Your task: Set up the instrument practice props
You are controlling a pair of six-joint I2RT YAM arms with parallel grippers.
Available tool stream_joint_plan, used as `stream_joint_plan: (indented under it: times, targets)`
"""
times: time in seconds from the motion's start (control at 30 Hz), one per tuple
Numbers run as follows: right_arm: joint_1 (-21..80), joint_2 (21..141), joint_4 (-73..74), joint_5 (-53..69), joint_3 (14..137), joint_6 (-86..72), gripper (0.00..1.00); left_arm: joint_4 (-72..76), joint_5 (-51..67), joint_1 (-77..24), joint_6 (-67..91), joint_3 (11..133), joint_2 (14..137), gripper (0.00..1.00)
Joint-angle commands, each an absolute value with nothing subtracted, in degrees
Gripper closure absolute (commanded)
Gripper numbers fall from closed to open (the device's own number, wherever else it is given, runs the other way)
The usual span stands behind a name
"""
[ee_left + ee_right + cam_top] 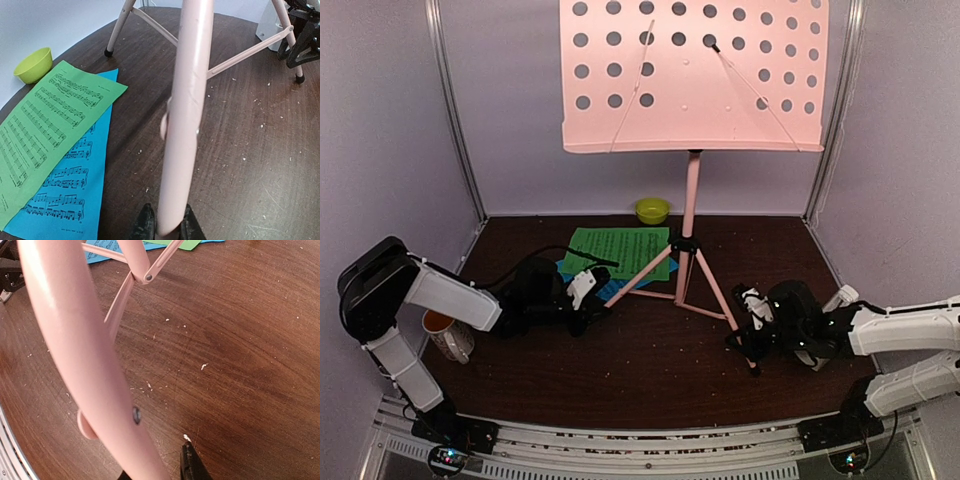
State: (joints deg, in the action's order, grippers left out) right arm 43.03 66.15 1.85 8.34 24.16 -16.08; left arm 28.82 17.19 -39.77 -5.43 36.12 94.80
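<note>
Dark brown wood-grain table (650,350), scuffed, flecked with pale crumbs, boxed in by pale lilac walls (520,110). Standing mid-table on three splayed legs: pink music stand (690,200). Pinched on the stand's left leg, left gripper (167,227); clamped on its right leg, right gripper (160,470). Lying flat left of the stand: green sheet (45,125) overlapping blue sheet (70,185). Behind the stand, lime bowl (652,210). Far left of the stand, white mug (445,332).
</note>
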Motion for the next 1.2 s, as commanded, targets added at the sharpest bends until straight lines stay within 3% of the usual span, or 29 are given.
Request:
stream_joint_plan:
  times: [0.0, 0.13, 0.4, 0.7, 0.77, 0.93, 1.03, 1.17]
  targets:
    - [40.2, 68.3, 12.2, -3.4, 24.1, -32.6, 1.0, 18.1, 6.7, -34.3, 0.5, 34.0, 96.5, 1.0]
    - [40.9, 70.0, 14.3, -3.5, 26.1, -31.4, 1.0, 17.1, 5.2, -34.8, 0.0, 34.2, 96.1, 1.0]
    - [40.8, 61.6, 23.2, -4.6, 24.1, -35.7, 1.0, 3.0, 1.3, -34.5, 5.5, 37.5, 91.6, 1.0]
    - [40.9, 60.7, 20.2, -3.5, 22.4, -35.8, 0.98, 6.5, 3.1, -34.6, 4.9, 36.7, 96.4, 1.0]
    - [41.0, 61.8, 18.5, -2.9, 23.8, -33.9, 0.9, 9.2, 4.6, -34.9, 2.9, 35.3, 95.1, 0.98]
    - [41.8, 61.2, 15.6, 0.1, 26.6, -29.5, 0.52, 9.6, 6.9, -36.0, 0.1, 36.1, 92.8, 0.7]
    - [42.1, 60.1, 14.2, 2.1, 27.7, -27.1, 0.41, 9.9, 8.5, -37.8, -1.9, 37.2, 90.9, 0.58]
    - [42.3, 61.8, 13.6, 4.1, 30.6, -23.6, 0.37, 9.6, 10.3, -39.6, -3.7, 39.8, 90.4, 0.51]
